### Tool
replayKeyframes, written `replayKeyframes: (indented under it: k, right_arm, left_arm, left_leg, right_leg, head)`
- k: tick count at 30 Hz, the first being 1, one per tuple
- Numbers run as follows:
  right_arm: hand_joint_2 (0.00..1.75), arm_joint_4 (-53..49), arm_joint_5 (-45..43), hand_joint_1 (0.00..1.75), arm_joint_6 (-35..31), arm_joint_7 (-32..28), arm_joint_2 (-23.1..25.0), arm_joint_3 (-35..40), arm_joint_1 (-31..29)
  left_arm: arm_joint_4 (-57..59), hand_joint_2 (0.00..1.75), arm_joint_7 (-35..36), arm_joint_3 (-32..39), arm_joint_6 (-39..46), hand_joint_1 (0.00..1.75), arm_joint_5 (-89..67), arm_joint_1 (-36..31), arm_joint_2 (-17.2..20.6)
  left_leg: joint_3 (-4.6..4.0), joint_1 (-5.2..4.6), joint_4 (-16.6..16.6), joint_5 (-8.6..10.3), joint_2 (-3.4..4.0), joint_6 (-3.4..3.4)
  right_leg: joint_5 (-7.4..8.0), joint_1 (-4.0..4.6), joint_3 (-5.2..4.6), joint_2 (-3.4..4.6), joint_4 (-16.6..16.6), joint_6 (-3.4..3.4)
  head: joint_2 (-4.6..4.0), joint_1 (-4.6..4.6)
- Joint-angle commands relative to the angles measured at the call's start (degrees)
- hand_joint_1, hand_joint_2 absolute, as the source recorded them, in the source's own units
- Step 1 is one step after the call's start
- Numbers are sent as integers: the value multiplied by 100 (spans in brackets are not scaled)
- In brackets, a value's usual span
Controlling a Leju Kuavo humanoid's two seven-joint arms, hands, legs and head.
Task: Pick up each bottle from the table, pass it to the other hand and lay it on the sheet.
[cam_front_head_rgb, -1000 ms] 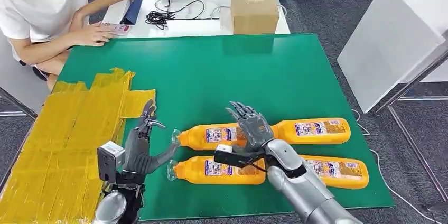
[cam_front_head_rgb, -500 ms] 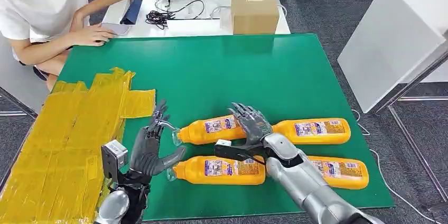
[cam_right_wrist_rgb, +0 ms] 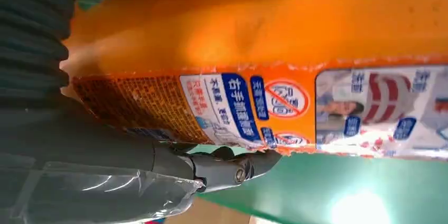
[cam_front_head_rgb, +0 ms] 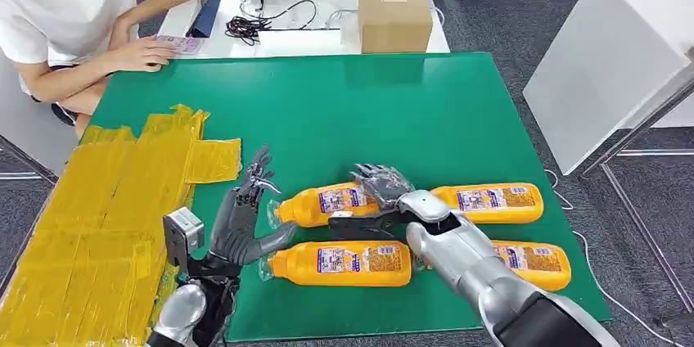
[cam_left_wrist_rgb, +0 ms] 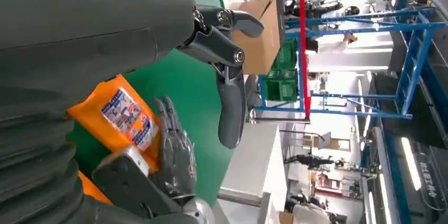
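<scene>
Right hand (cam_front_head_rgb: 383, 187) lies open over the rear-left orange bottle (cam_front_head_rgb: 327, 204) on the green tabletop (cam_front_head_rgb: 393, 110), fingers extended past its far side. Left hand (cam_front_head_rgb: 245, 216) hovers spread and empty just beside that bottle's cap, near the yellow sheet (cam_front_head_rgb: 106, 208).

Wide bare stretch of green-matted counter (cam_front_head_rgb: 352, 110) beyond the bottles, open to reach. Four orange plastic bottles lying on their sides (cam_front_head_rgb: 344, 263) crowd the near right part. Yellow taped sheet (cam_front_head_rgb: 98, 216) on left lies flat. Brown cardboard box (cam_front_head_rgb: 394, 15) and seated person's forearm (cam_front_head_rgb: 123, 56) block far edge.
</scene>
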Motion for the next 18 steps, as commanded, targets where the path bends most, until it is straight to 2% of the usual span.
replayKeyframes:
  k: [1,9,10,11,12,13,18]
  right_arm:
    - [175,1083,-31,0,120,68,175,400,-578]
    - [175,1280,60,0,207,317,225,518,-648]
    - [175,1305,46,7,181,318,222,517,-651]
    - [175,1307,46,49,179,318,219,517,-650]
    - [175,1298,17,148,145,309,215,489,-639]
    - [175,1289,-8,164,109,307,210,459,-627]
    - [175,1160,-164,175,-252,352,168,256,-534]
  left_arm:
    - [517,175,-10,-147,15,0,45,-310,80]
    - [566,175,-18,-120,67,0,68,-368,63]
    - [575,175,-29,-136,86,0,64,-382,61]
    - [573,175,-30,-136,88,0,64,-388,59]
    - [583,175,-34,-136,100,0,60,-391,50]
    - [591,175,-36,-139,107,0,59,-390,44]
    - [593,175,-51,-135,138,0,50,-384,44]
  left_leg:
    - [30,2,-3,-7,0,-9]
    - [28,1,-5,-6,0,-7]
    - [19,1,-4,-3,-5,-5]
    - [22,1,-5,-4,-3,-6]
    - [18,1,-4,-1,-7,-5]
    - [26,2,-5,-3,-8,-7]
    - [26,2,-5,-2,-6,-6]
  right_leg:
    - [-8,2,32,-4,-5,0]
    - [-7,1,29,-4,-7,0]
    - [-5,0,21,-8,-6,0]
    - [-6,1,24,-7,-6,0]
    - [-4,1,20,-9,-6,0]
    - [-6,2,30,-12,-8,0]
    - [-5,2,28,-12,-7,0]
  head:
    - [0,-2]
    - [0,-2]
    - [0,-2]
    - [0,0]
    - [0,-2]
    - [0,0]
    - [0,-2]
